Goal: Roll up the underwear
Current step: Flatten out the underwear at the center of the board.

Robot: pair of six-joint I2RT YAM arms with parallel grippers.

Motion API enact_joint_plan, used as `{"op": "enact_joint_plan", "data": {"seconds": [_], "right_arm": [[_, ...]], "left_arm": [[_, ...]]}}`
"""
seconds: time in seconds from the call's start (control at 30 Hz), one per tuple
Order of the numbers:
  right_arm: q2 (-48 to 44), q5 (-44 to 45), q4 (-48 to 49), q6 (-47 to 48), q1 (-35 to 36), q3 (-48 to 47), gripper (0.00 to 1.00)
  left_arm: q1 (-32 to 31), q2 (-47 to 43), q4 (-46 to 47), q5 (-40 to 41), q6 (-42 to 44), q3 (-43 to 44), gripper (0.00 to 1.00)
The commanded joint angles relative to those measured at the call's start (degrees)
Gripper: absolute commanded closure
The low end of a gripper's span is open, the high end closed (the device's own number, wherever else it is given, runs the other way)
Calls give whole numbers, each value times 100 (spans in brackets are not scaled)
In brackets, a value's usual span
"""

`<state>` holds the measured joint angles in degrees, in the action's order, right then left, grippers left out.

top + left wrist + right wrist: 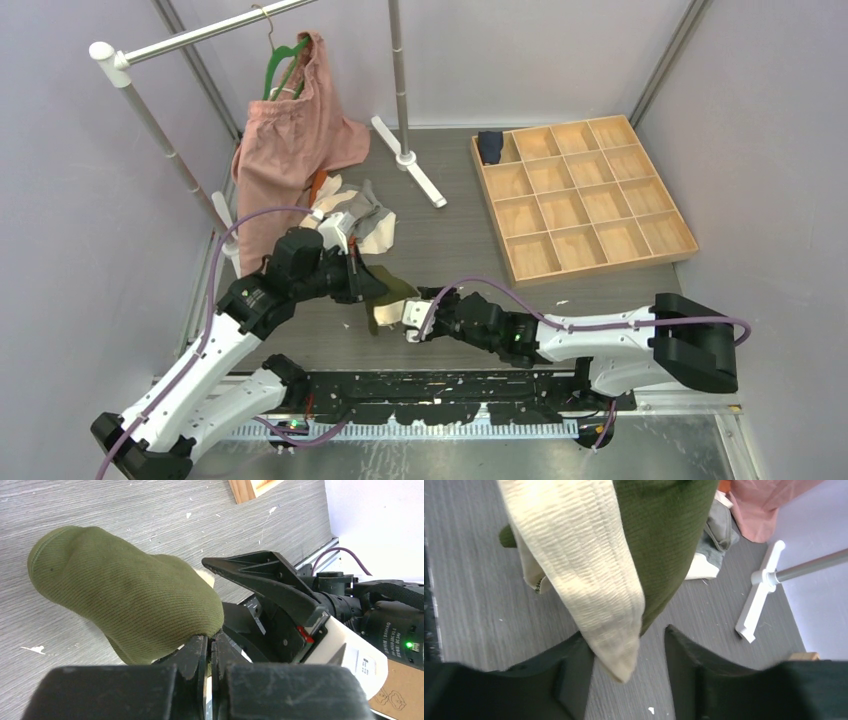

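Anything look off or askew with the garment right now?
The olive green underwear hangs bunched from the shut left gripper, and its cream waistband dangles loose between the jaws of the open right gripper. Nothing spilled or damaged.

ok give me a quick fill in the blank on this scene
The left gripper is shut on the ___ underwear.
The right gripper is ___, the waistband hanging between its fingers.
The tray's one filled compartment holds a ___ item.
Missing words: olive green; open; navy.
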<state>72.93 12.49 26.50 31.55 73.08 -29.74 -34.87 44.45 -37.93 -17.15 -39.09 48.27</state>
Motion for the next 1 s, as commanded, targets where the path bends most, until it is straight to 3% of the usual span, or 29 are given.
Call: {"op": "enact_joint_plan", "data": {"seconds": [0.0,0.17,0.27,0.4,0.5,0.73,0.8,0.9,0.97], "right_arm": [[44,534,513,246,18,-204,50],[-55,668,560,105,20,-132,83],[-343,1038,7,-243,14,-192,99],[-921,1447,-1702,-1393,20,-688,99],[-1225,1184,-3147,-2277,19,-1200,99],[-588,-633,-6221,-4408,20,-3090,99],[-230,-1240,-6526,-4670,21,-3499,99],[172,-1530,-6568,-4787,-29,-3619,99],[402,-1574,-6569,-5074,-439,-3555,99]], "left_arm": [[-21,-192,264,-186,-72,-17,99],[-21,-228,389,-350,-99,-107,99],[-28,-222,306,-285,-68,-105,99],[-23,-252,205,-113,-54,-160,99],[-26,-184,240,-42,-64,-224,91],[-24,461,757,59,23,-323,86],[-15,718,841,262,120,-264,85],[-12,1041,690,1084,287,-50,71],[-6,1179,484,1609,366,100,64]]}}
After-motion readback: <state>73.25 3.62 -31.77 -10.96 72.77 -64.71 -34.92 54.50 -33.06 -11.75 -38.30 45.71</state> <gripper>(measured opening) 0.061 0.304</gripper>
